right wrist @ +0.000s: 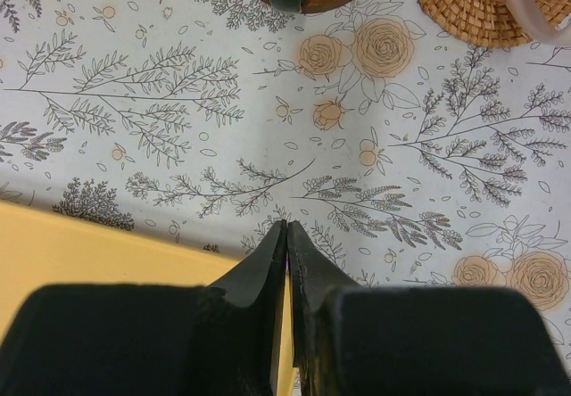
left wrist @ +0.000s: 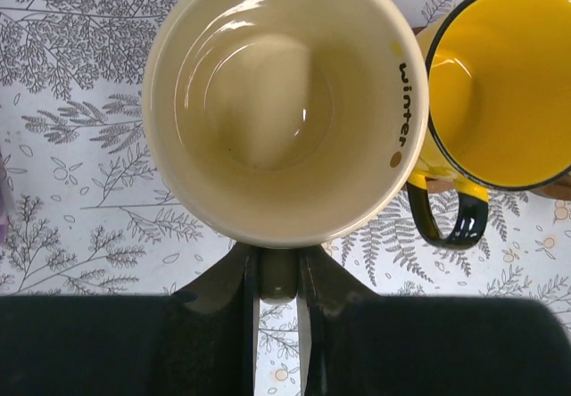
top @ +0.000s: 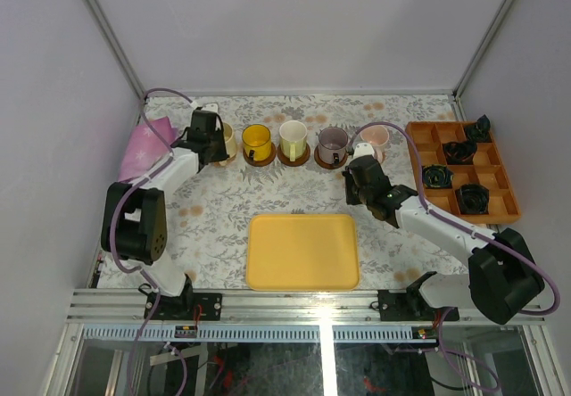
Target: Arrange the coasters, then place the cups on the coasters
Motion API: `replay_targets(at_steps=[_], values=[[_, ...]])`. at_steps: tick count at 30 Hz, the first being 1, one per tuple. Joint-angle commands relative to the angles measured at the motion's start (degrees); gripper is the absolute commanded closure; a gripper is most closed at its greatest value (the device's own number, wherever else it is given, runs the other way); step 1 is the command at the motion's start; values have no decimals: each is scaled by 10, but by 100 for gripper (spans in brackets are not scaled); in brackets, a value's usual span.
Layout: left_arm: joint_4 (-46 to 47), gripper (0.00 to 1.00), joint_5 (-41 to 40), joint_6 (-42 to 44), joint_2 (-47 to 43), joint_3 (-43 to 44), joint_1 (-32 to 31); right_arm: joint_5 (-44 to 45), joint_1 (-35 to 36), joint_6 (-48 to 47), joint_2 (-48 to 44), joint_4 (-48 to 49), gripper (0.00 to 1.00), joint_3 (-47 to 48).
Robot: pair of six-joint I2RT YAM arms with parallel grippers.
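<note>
While the cream cup [left wrist: 285,102], just beside the yellow cup [left wrist: 508,84], is gripped at its handle by the left end effector [left wrist: 277,276], the right end effector [right wrist: 287,267] is closed, empty, near the tray [right wrist: 89,253].

The floral-patterned table [top: 214,218] carries a row of coasters [top: 293,160]; yellow tray [top: 303,251]; orange divided tray [top: 432,137]; pink cloth [top: 147,146].

You're looking at a tabletop [top: 223,213] covered in a pale cloth printed with grey sprigs and tan roses, boxed in by plain white walls [top: 303,21] that meet at slanting metal struts [top: 107,30] above its far corners, with a ribbed aluminium rail [top: 268,305] along its near edge.
</note>
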Motion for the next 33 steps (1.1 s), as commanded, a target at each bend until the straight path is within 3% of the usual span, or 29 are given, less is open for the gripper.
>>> replay_targets(at_steps=[1,33], values=[[82,100,-16,21,10,41,5,24,-2,-9,-17,10,91,9],[112,100,-2,10,29,-2,35,22,-2,-12,3,3,91,21]])
